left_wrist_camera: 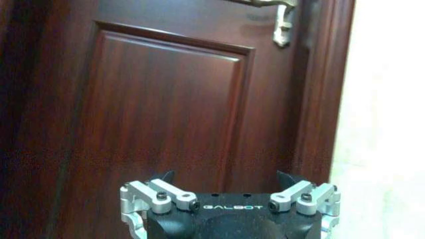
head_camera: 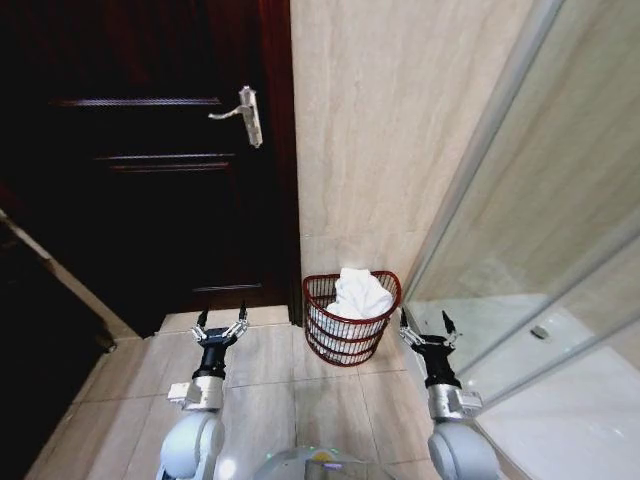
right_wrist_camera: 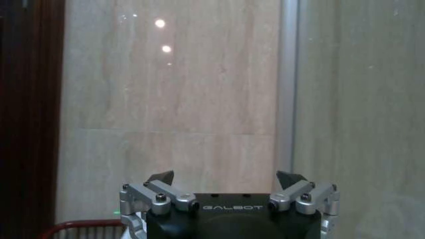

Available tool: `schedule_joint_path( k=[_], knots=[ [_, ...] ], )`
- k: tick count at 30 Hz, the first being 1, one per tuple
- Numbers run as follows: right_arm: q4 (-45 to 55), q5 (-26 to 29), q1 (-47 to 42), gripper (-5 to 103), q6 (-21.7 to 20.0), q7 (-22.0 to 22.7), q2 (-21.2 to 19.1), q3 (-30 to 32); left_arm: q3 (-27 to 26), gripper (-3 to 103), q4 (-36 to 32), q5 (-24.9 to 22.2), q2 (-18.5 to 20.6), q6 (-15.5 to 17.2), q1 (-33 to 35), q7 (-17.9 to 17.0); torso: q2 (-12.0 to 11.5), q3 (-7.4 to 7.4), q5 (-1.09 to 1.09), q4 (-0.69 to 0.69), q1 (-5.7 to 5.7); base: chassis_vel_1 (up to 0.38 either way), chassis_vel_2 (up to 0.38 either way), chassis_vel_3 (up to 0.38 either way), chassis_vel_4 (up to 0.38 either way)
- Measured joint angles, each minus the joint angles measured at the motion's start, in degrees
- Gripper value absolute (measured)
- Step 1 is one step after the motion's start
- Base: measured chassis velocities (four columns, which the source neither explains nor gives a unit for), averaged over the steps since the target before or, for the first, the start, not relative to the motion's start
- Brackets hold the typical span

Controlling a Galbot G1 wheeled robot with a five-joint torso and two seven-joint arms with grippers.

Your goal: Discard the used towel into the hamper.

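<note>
Lower centre of the head view: towel (head_camera: 360, 294) heaped in the hamper (head_camera: 347, 340). Looks soft and light, easiest pinched at a raised fold. Flanking it, left gripper (head_camera: 221, 323) and right gripper (head_camera: 427, 325), spread wide, empty.

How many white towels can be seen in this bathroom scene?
1: a crumpled white cloth towel lies inside the dark red wire hamper against the beige wall. Others may be hidden beneath it.

White towel (head_camera: 361, 293), red-brown wire hamper (head_camera: 349, 338), dark wood door (head_camera: 150, 170)
</note>
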Motion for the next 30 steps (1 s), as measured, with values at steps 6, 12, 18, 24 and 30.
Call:
schedule_joint_path(
  k=[6, 12, 18, 24, 30],
  knots=[
    [0.3, 0.4, -0.5, 100, -0.3, -0.6, 0.2, -0.3, 0.1, 100, 1.1, -0.1, 0.0, -0.6, -0.2, -1.1, 0.0, 0.0, 0.0, 0.0, 0.0, 0.026, 0.036, 0.021, 0.025],
    [0.7, 1.0, 0.0, 100, -0.7, -0.1, 0.2, -2.5, -0.1, 100, 3.2, 0.5, 0.0, -1.4, -1.2, -2.2, 0.0, 0.0, 0.0, -0.01, 0.0, 0.0, 0.0, 0.0, 0.0],
    [0.6, 1.9, 0.7, 100, -1.0, 0.5, 0.3, -4.3, -0.2, 100, 3.5, 0.3, -0.1, -1.2, -1.4, -2.2, 0.0, 0.0, 0.0, -0.01, 0.0, 0.0, 0.0, 0.0, 0.0],
    [-0.8, 3.4, 1.3, 100, -1.1, 0.6, 0.7, -5.2, -0.3, 100, 4.0, -0.7, 0.2, -1.3, -2.1, -1.7, 0.0, 0.0, 0.0, -0.01, 0.0, 0.0, 0.0, 0.0, 0.0],
    [-1.6, 2.6, 1.7, 100, -0.8, 1.0, 1.3, -5.3, -0.4, 100, 4.3, -1.1, 0.8, -1.2, -2.6, -1.5, 0.0, 0.0, 0.0, -0.01, 0.0, 0.0, 0.0, 0.0, 0.0]
  ],
)
